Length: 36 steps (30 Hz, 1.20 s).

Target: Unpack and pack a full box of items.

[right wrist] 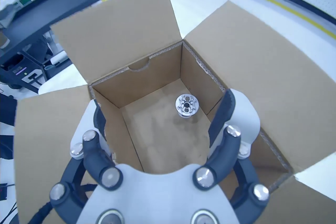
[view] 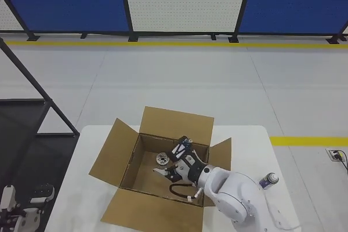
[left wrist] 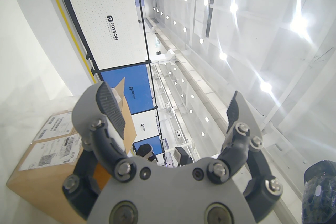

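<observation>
Packing the box, with the spool left inside, looks to be the step in hand. The right gripper [right wrist: 162,104] hangs over the open cardboard box [right wrist: 157,72], fingers spread wide with nothing between them. In the top view the right gripper [view: 173,159] sits inside the box mouth, just below the middle of the frame.

To do this well, I would lift it clear of the metal spool [right wrist: 186,105], keeping both fingers off the walls. The spool stands close to a corner, so a finger could catch the cardboard or tip the part. Its flanges look round and smooth. Close only once the pads bracket the next item evenly.

The box stands on the white table [view: 243,139] with all four flaps folded outward. The brown floor that shows holds the spool alone, upright on one flange. In the top view the metal spool [view: 162,158] lies just left of the gripper. A small can [view: 269,180] stands on the table outside the box, towards the lower right of the frame, well apart from it.

The left gripper [left wrist: 170,92] is released too, fingers apart and holding nothing, pointed up at the ceiling lights
</observation>
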Tool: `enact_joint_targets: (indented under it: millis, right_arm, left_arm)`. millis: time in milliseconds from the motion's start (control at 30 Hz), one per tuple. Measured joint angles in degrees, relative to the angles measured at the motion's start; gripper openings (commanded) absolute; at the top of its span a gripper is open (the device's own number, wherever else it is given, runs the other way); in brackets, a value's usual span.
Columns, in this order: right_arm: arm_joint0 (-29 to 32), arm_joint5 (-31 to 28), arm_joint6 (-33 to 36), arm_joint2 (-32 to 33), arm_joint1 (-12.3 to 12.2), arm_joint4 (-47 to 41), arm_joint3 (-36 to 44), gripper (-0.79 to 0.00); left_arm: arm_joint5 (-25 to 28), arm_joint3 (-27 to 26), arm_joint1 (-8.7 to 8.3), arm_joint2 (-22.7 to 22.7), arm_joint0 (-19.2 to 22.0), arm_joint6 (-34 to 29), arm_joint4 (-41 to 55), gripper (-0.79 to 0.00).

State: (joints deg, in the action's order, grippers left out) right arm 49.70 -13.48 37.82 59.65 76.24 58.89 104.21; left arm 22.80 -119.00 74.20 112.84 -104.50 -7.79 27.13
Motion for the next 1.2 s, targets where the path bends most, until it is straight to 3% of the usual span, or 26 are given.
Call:
enact_joint_targets:
  millis: [333,700,900,1200]
  right_arm:
    - [13.5,-1.9,-5.0,13.5,-2.3,-1.1,13.8,0.0]
    - [34.0,0.3,-14.6,27.9,-3.7,-1.9,26.7,0.0]
    - [43.2,1.4,-17.1,33.5,-3.9,-3.5,28.4,0.0]
    - [50.7,3.3,-18.7,38.7,-4.0,-8.5,25.7,0.0]
  left_arm:
    - [0.0,0.0,0.0,0.0,0.0,0.0,0.0,0.0]
    - [0.0,0.0,0.0,0.0,0.0,0.0,0.0,0.0]
    - [0.0,0.0,0.0,0.0,0.0,0.0,0.0,0.0]
    - [0.0,0.0,0.0,0.0,0.0,0.0,0.0,0.0]
